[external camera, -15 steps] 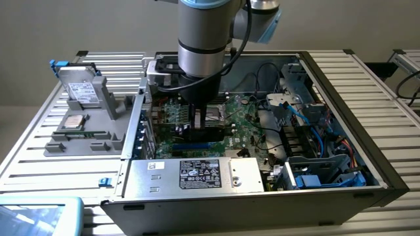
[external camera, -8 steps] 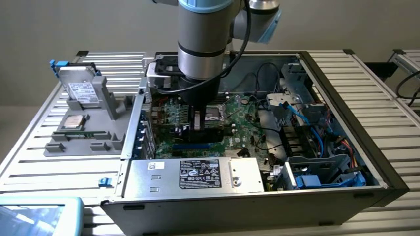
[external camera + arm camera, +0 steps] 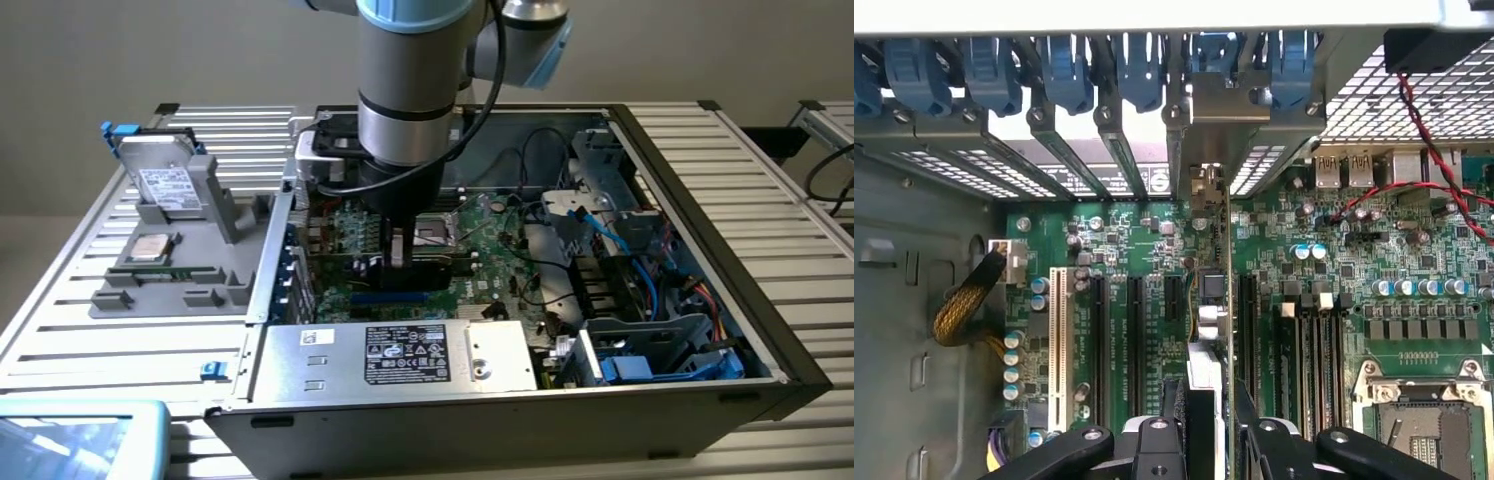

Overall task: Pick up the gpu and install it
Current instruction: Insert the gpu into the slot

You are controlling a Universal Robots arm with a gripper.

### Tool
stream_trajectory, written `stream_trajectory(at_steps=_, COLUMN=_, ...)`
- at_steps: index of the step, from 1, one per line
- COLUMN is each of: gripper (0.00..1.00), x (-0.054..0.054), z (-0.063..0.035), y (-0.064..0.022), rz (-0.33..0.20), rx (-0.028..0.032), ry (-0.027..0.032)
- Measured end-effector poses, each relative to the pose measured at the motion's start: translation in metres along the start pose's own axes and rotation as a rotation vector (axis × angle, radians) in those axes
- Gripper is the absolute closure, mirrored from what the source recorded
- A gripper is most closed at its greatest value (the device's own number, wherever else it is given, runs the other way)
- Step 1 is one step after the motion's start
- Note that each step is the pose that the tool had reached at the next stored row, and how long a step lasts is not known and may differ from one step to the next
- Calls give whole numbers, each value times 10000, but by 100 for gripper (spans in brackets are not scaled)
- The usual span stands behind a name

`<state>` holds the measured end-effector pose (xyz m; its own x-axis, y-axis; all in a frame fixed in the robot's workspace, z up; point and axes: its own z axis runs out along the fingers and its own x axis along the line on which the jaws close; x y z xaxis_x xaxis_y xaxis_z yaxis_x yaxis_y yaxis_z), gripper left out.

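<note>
My claw point(image 3: 400, 250) point(image 3: 1204, 445) is down inside the open computer case point(image 3: 534, 430), its two fingers pinching the gpu point(image 3: 441, 262) point(image 3: 1204, 375) from either side. I see the card standing on edge, upright over the green motherboard point(image 3: 501, 245) point(image 3: 1144, 240), in line with the long black slots. Its silver end bracket reaches the case's rear wall under the row of blue latches point(image 3: 1069, 75). I cannot tell whether its lower edge is seated in a slot. The case sits in the middle of the slatted worktop point(image 3: 747, 170), with the silver power supply point(image 3: 400, 355) at its near side. Towards the worktop's edge at the exterior view's left, a grey tray point(image 3: 174, 290) holds a labelled drive point(image 3: 167, 185).
</note>
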<state>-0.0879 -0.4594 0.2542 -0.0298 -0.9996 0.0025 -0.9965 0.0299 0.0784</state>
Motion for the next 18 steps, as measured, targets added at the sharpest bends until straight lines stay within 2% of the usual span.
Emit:
stream_trajectory(at_steps=11, gripper=71, x=-3, z=28, y=4, rz=-7, rx=-1, ry=-42)
stream_trajectory(at_steps=18, gripper=71, x=-14, z=40, y=11, rz=-6, rx=-1, ry=-47)
